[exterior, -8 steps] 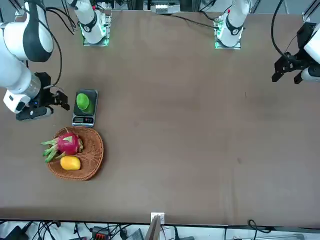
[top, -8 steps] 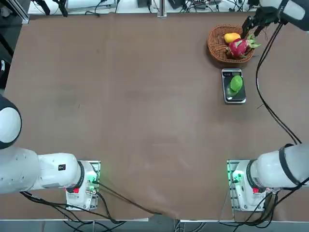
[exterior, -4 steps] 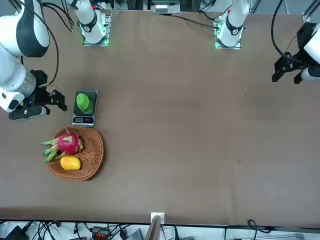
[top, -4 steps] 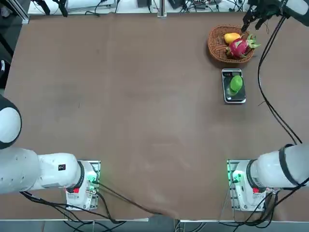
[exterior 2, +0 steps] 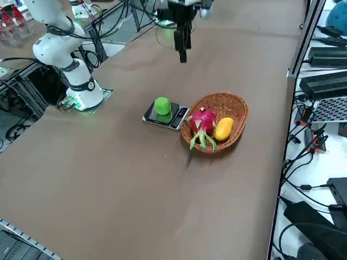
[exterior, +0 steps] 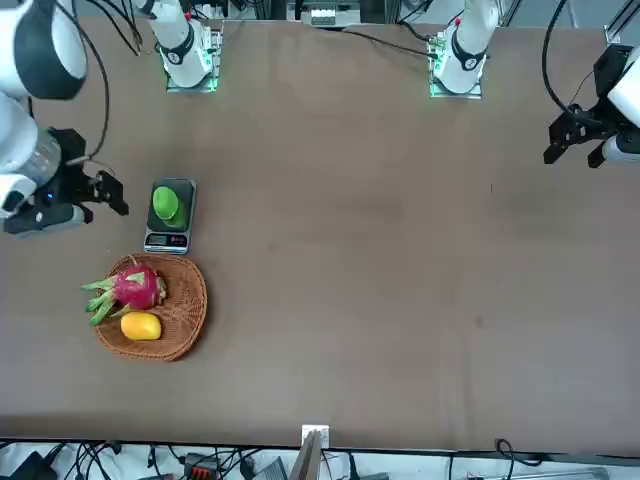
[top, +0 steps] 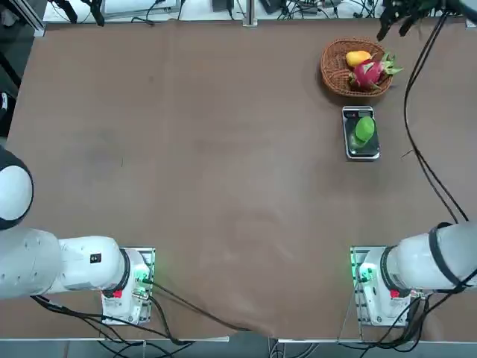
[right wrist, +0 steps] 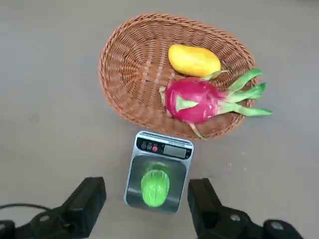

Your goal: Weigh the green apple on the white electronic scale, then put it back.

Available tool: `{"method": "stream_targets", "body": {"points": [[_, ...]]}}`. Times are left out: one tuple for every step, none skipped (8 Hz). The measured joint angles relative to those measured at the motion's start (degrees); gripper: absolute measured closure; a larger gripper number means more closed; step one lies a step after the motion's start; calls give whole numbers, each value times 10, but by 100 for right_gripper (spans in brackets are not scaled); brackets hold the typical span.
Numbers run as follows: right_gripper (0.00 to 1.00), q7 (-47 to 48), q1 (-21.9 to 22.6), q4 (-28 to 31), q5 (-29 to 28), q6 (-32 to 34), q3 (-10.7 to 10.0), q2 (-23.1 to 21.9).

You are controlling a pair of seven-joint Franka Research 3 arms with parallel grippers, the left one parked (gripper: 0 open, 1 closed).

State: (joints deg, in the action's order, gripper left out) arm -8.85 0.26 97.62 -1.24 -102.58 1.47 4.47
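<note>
Green apple sits on scale mid-frame; right gripper high, fingers wide, empty — off-centre regrasp could roll it off.

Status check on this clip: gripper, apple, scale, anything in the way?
Right gripper open, empty, high above the table. Green apple on white electronic scale, beside basket. Nothing obstructing.

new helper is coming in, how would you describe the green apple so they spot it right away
Find the round woven wicker basket on the brown table. Right beside it lies the small flat white electronic scale with a dark top. The smooth bright-green apple sits on that plate, the only green fruit and the only one outside the basket.
</note>
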Motion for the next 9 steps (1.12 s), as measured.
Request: {"method": "stream_targets", "body": {"points": [[0,1,0,-25,0,31,0,-5],[0,1,0,-39,0,50,0,-14],[0,1,0,-44,0,61,0,-25],[0,1,0,-44,0,72,0,-35],[0,7,0,-44,0,83,0,-42],[0,16,0,-39,0,87,0,-44],[0,19,0,-22,0,80,0,-44],[0,21,0,10,0,51,0,-46],[0,22,0,62,0,1,0,-52]]}}
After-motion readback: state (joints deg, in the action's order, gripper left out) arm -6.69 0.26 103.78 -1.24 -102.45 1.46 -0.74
